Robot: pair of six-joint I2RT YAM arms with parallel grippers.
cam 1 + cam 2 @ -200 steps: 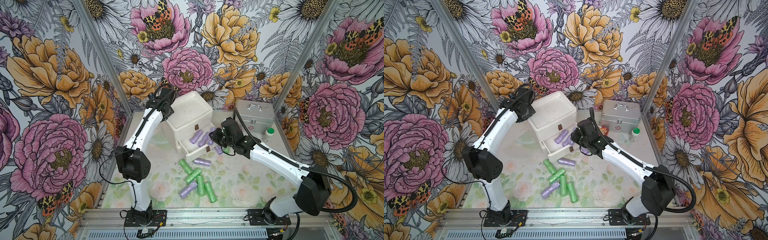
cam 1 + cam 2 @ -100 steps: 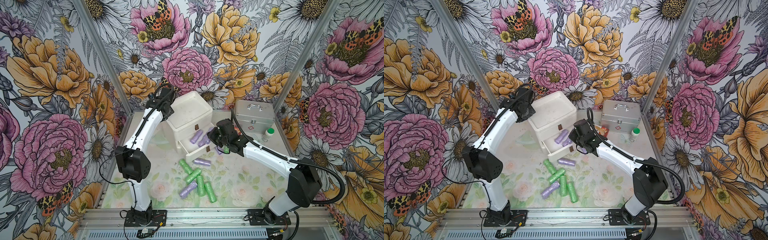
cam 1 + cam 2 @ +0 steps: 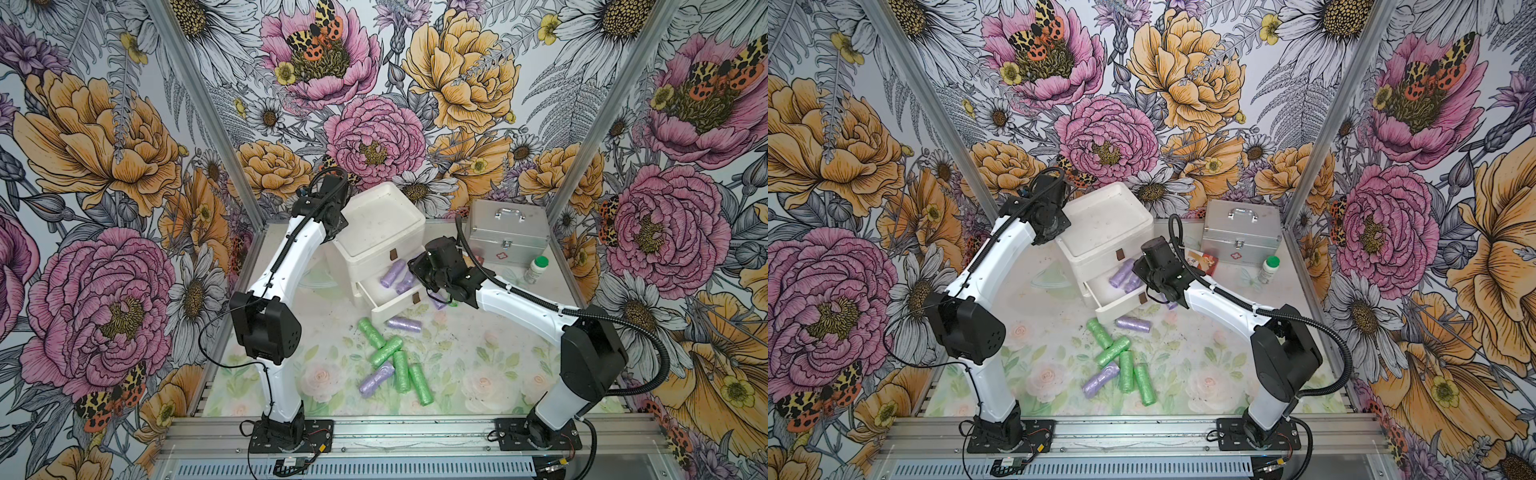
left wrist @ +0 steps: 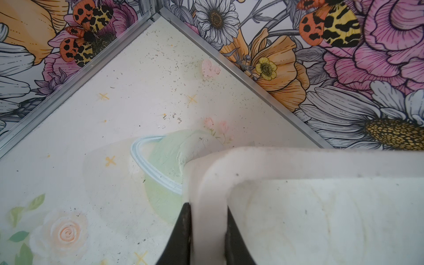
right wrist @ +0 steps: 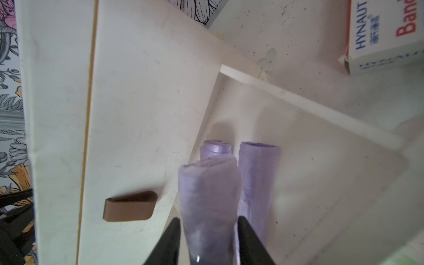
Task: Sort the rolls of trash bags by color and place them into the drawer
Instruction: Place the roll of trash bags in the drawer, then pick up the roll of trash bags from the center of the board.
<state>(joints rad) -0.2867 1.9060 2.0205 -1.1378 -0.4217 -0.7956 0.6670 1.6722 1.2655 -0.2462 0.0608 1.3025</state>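
At the centre of both top views, the right gripper (image 5: pixel 207 220) flanks a lilac roll (image 5: pixel 207 190) over the open drawer (image 3: pixel 395 305); whether it pinches the roll cannot be told. The left gripper (image 4: pixel 207 206) pinches the white cabinet (image 4: pixel 298 160) by its rim

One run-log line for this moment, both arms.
left gripper: shut on cabinet rim | right gripper: over open drawer, lilac roll between jaws, grip unclear | green rolls: on mat
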